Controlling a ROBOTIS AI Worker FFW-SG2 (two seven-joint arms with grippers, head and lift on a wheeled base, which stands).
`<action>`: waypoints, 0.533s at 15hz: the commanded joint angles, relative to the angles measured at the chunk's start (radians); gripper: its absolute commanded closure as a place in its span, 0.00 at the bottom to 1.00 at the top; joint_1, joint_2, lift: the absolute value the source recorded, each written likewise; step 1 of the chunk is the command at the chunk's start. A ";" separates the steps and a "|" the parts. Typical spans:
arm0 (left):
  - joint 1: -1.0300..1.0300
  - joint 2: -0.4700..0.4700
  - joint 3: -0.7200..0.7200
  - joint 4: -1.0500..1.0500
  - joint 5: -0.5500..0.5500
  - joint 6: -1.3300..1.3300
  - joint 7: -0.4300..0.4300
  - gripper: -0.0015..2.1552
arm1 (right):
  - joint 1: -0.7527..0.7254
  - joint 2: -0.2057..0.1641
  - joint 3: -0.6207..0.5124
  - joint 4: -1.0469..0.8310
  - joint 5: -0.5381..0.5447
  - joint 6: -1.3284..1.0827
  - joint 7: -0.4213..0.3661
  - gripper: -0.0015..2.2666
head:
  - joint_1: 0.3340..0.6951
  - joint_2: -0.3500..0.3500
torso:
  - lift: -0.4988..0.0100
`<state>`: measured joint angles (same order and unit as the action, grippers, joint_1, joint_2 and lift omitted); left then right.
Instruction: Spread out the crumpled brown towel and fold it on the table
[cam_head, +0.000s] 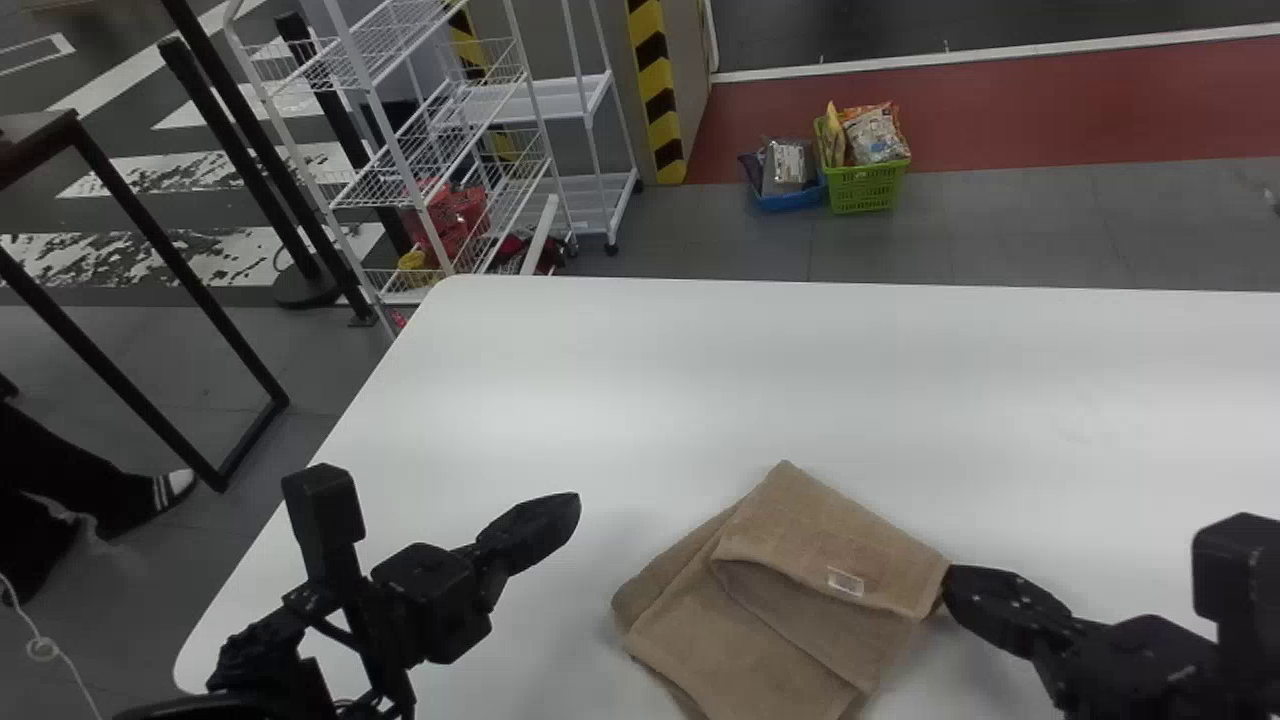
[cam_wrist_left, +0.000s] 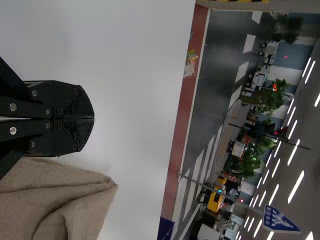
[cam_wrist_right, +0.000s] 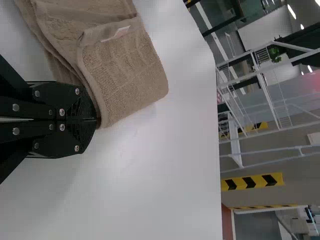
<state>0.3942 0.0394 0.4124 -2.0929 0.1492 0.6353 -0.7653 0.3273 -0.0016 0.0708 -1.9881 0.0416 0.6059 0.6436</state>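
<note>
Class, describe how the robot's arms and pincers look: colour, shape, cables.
The left arm and right arm are black with boxy housings; dark cables run along the left one. The left pincer and right pincer are black, each with flat fingers rounded at the tip, silvery screw heads and fine ridges.

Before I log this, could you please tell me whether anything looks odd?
Yes: the brown towel on the table looks askew; its top flap lies slanted, so its edges do not line up with the layers beneath. Nothing looks spilled.
</note>
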 joint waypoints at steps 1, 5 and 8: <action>0.000 0.000 0.002 -0.001 0.006 0.002 -0.005 0.90 | -0.054 0.002 0.017 0.038 0.000 0.001 -0.007 0.57 | 1.00 0.92 | 0.73; 0.006 0.000 0.020 -0.004 0.026 0.005 -0.022 0.90 | -0.172 0.002 0.063 0.173 -0.012 -0.045 -0.050 0.57 | 1.00 0.92 | 0.73; 0.008 0.000 0.040 -0.009 0.038 0.011 -0.028 0.90 | -0.215 0.002 0.090 0.233 -0.022 -0.057 -0.059 0.57 | 1.00 0.94 | 0.73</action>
<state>0.4018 0.0389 0.4428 -2.0990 0.1808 0.6420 -0.7920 0.1221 -0.0015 0.1460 -1.7685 0.0239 0.5454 0.5860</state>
